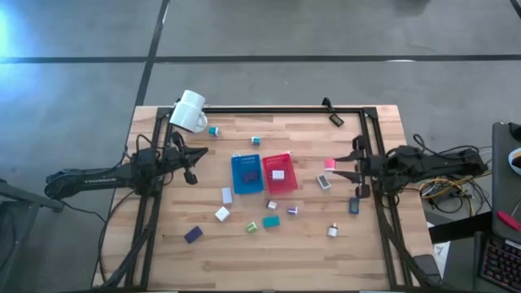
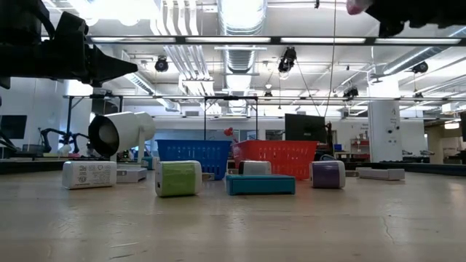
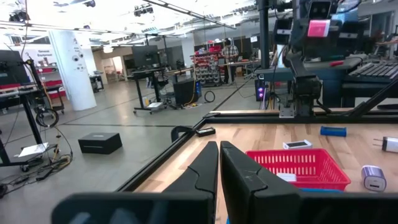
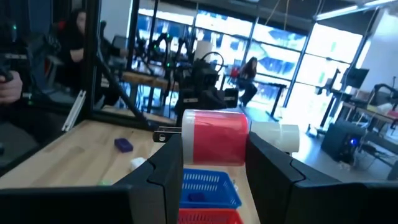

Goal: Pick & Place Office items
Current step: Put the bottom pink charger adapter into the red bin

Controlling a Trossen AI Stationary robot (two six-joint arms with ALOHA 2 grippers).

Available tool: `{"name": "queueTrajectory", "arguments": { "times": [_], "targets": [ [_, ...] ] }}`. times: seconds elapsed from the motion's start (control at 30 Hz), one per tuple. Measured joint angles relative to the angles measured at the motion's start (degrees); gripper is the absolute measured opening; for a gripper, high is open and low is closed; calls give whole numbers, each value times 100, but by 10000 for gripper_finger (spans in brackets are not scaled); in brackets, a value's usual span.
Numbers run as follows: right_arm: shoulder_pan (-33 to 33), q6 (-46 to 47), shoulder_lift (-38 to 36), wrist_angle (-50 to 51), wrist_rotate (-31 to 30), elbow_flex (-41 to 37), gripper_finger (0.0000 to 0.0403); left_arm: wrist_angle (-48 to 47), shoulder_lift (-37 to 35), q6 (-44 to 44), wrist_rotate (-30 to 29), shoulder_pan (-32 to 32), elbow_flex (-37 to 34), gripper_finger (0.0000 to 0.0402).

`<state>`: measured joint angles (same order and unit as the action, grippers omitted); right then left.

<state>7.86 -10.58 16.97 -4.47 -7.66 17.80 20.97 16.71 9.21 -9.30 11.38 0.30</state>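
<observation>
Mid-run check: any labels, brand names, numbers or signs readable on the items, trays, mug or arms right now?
No text can be read in any view.
Left arm: pale lettering along it, too small.
White block: dark print on its face, too blurred.
White pillar: dark marks, too blurred.
Red block in the right gripper: no print visible.

Blue tray (image 1: 246,174), red tray (image 1: 279,172), white mug (image 1: 190,111). Pink-red block (image 4: 216,137) seen in dark right gripper (image 4: 214,163). Green block (image 2: 178,178), teal block (image 2: 260,184), purple block (image 2: 328,174).
</observation>
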Motion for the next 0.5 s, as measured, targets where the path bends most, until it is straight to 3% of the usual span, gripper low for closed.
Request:
{"name": "queueTrajectory", "arguments": {
  "times": [0.3,0.5],
  "targets": [
    [0,133,-1691,3,4,-848,134,0,0,85,-7,2,2,24],
    [0,334,-1376,84,-290,-782,135,-4,-1,77,-9,1,0,24]
  ]
}}
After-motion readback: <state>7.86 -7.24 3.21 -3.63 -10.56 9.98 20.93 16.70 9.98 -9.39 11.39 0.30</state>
